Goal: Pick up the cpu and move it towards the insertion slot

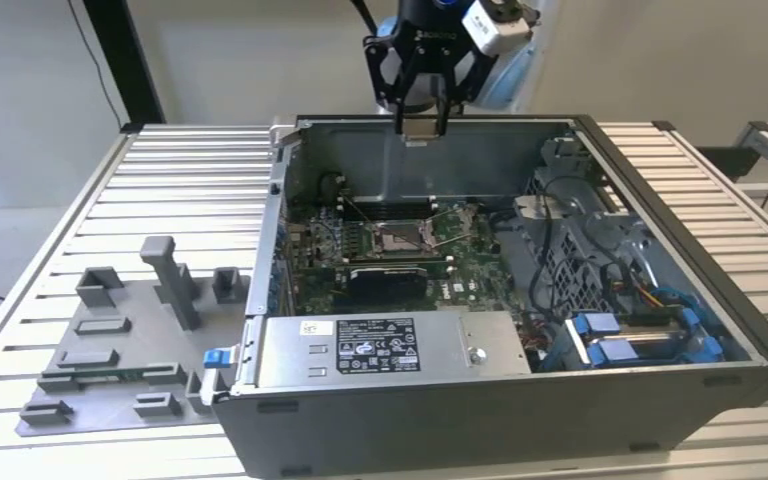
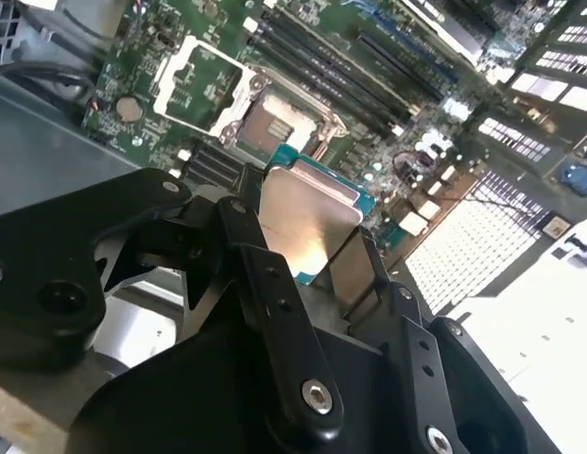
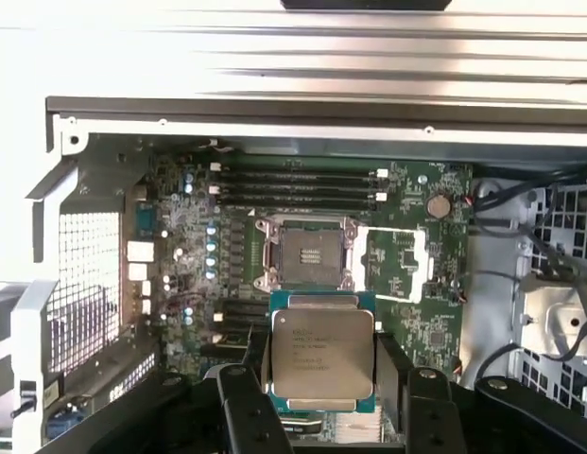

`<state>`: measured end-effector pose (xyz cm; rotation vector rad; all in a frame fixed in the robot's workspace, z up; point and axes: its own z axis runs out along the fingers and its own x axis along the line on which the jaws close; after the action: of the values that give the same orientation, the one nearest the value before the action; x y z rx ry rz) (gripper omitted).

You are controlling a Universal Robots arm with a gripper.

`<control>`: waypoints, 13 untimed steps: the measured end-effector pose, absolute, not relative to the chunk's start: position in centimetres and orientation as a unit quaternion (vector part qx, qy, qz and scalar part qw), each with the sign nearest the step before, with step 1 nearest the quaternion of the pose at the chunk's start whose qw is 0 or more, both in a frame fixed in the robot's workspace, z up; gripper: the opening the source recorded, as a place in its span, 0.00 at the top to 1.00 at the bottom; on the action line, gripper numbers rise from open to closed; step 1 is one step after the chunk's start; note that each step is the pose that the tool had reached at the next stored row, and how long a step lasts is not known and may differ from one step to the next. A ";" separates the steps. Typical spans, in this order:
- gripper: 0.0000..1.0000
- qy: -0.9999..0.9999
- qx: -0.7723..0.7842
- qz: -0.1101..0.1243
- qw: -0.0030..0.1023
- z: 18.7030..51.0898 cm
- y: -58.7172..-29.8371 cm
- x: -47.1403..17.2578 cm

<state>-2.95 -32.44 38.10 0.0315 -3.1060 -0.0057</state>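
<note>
Black, matte gripper [image 3: 321, 374] fingers [image 2: 274, 284] clamp the cpu [image 3: 322, 354] by its edges, its flat silvery plate framed by a teal-green rim. It hangs in the air above the open grey metal computer case [image 1: 704, 250]. Farther down, on the green motherboard [image 3: 406, 312], lies the insertion slot [image 3: 306, 255], a square shiny-framed socket with a brownish centre.

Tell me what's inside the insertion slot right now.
The insertion slot lies open with its metal frame flipped aside, showing a bare brownish centre and no chip in it. The cpu is clamped in the gripper above the board. The socket's fine contacts cannot be made out.
</note>
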 end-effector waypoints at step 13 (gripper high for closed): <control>1.00 -1.000 0.010 -0.002 0.018 37.9 -30.8 -3.0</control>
<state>-2.98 -30.82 37.86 0.0316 -3.1059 -0.0058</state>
